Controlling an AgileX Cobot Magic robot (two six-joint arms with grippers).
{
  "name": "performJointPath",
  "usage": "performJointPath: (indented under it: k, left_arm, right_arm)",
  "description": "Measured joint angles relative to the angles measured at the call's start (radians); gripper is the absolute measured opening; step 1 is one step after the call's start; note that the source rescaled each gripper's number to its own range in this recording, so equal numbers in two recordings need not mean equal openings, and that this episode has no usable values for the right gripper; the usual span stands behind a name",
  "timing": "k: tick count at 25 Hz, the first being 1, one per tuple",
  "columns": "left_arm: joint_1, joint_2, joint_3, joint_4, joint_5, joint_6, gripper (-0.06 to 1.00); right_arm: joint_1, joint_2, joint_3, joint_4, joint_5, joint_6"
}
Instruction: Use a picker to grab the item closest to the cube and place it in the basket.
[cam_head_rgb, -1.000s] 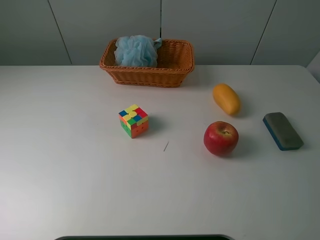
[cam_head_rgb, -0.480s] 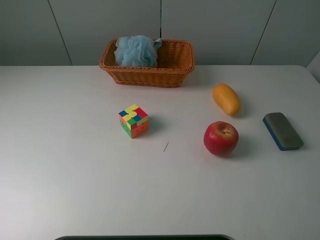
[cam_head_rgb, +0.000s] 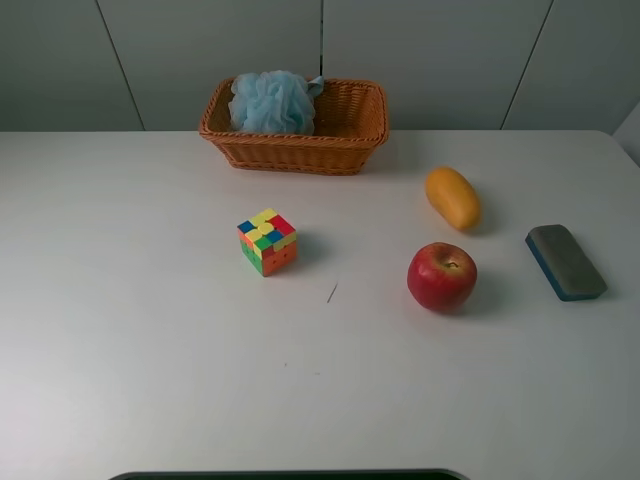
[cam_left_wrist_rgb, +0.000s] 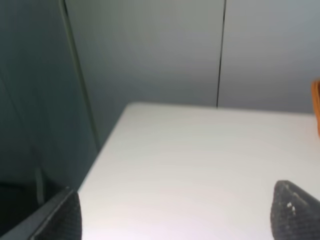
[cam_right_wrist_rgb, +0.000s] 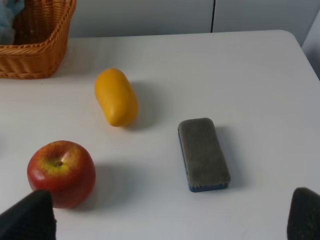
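The multicoloured cube (cam_head_rgb: 267, 241) sits left of the table's middle. A red apple (cam_head_rgb: 441, 276) lies to its right and also shows in the right wrist view (cam_right_wrist_rgb: 61, 172). The wicker basket (cam_head_rgb: 300, 145) stands at the back and holds a blue bath pouf (cam_head_rgb: 272, 101). Neither gripper shows in the exterior view. My left gripper (cam_left_wrist_rgb: 175, 220) is open and empty, pointing towards the table's far left corner. My right gripper (cam_right_wrist_rgb: 165, 220) is open and empty, above the table near the apple and the eraser.
A yellow mango (cam_head_rgb: 452, 197) lies behind the apple and shows in the right wrist view (cam_right_wrist_rgb: 116, 96). A grey and blue eraser (cam_head_rgb: 565, 261) lies near the right edge, also in the right wrist view (cam_right_wrist_rgb: 202, 152). A small dark mark (cam_head_rgb: 331, 292) is on the table.
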Motion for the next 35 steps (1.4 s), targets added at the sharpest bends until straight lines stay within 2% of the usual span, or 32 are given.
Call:
performJointPath:
  k: [4,10,35]
  left_arm:
    - [0.005,0.0,0.146,-0.04,-0.069,0.0,0.97]
    - [0.005,0.0,0.317,-0.11,-0.119,0.002,0.97]
    - [0.005,0.0,0.327,-0.105,-0.136,0.006,0.98]
  right_arm:
    - [0.0,0.0,0.0,0.0,0.0,0.0]
    - [0.0,0.0,0.0,0.0,0.0,0.0]
    - [0.0,0.0,0.0,0.0,0.0,0.0]
